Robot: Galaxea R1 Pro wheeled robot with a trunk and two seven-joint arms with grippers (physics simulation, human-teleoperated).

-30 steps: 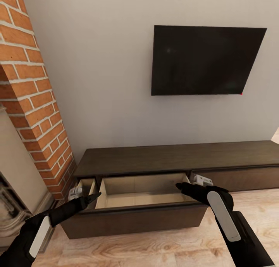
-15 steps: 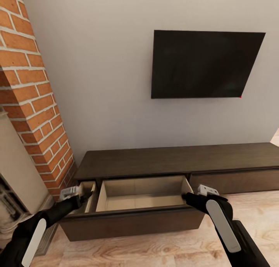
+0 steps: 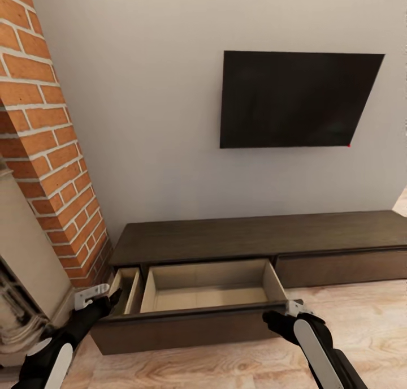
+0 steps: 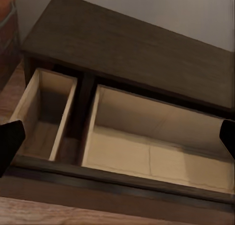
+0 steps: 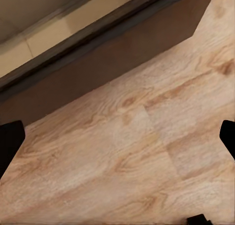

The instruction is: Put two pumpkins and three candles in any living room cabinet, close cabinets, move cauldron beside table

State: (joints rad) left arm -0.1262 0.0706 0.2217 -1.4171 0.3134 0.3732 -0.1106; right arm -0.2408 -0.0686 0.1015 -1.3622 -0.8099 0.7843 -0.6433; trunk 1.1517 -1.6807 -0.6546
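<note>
Left wrist view: cabinet [image 4: 132, 53] drawer open, left hand [image 4: 117, 137] spread, right hand [image 5: 117, 137] spread over floor [image 5: 147, 151].

White wall [image 3: 141, 95], brick column [image 3: 45, 151], wood floor [image 3: 367, 315].

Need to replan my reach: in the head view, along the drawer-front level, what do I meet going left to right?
Left gripper → narrow drawer compartment → wide drawer compartment → right gripper.

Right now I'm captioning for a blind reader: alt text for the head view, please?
A long dark-brown cabinet stands with its drawer pulled open and empty, below a black TV. The left hand and right hand flank the drawer front; a brick column rises at left.
</note>
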